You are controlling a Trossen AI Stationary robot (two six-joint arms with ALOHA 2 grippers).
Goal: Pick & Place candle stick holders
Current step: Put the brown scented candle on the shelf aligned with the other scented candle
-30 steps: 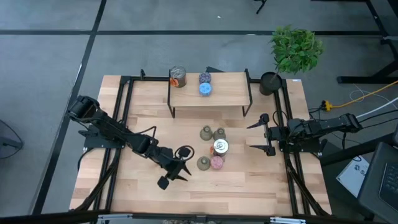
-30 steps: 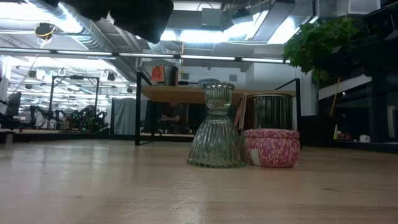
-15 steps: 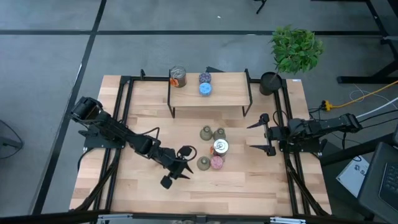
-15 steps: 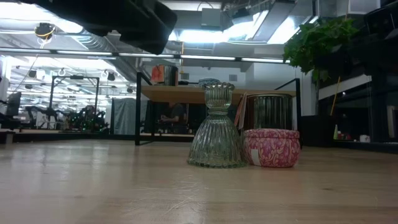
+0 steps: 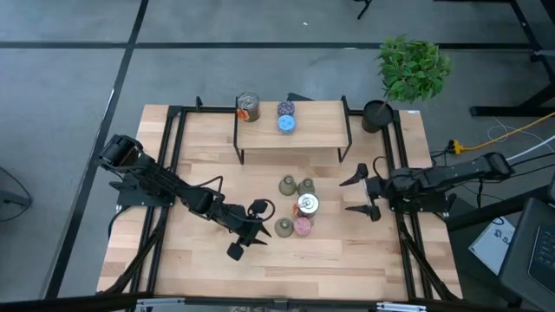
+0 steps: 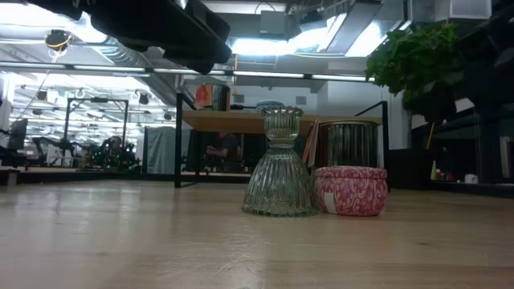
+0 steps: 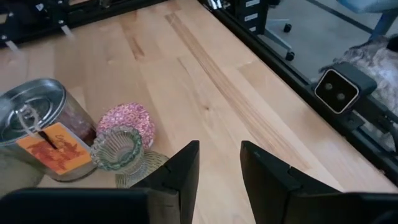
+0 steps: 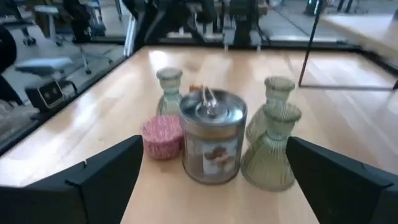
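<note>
Sitting in a cluster at frame centre: ribbed green glass holder (image 5: 283,227), pink speckled holder (image 5: 302,226), silvery can (image 5: 307,204). Looks rigid, slick, breakable; best taken at the narrow neck. Left gripper (image 5: 251,237), left of centre beside the glass one, narrowly parted, empty. Right gripper (image 5: 362,196), right of centre, spread wide, empty.

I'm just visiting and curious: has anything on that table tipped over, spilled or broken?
Nothing stands out. The five holders clustered mid-table, including the silver tin, the pink one and the green glass one, stand upright, as do those on the small shelf. No spills or breakage show.
</note>
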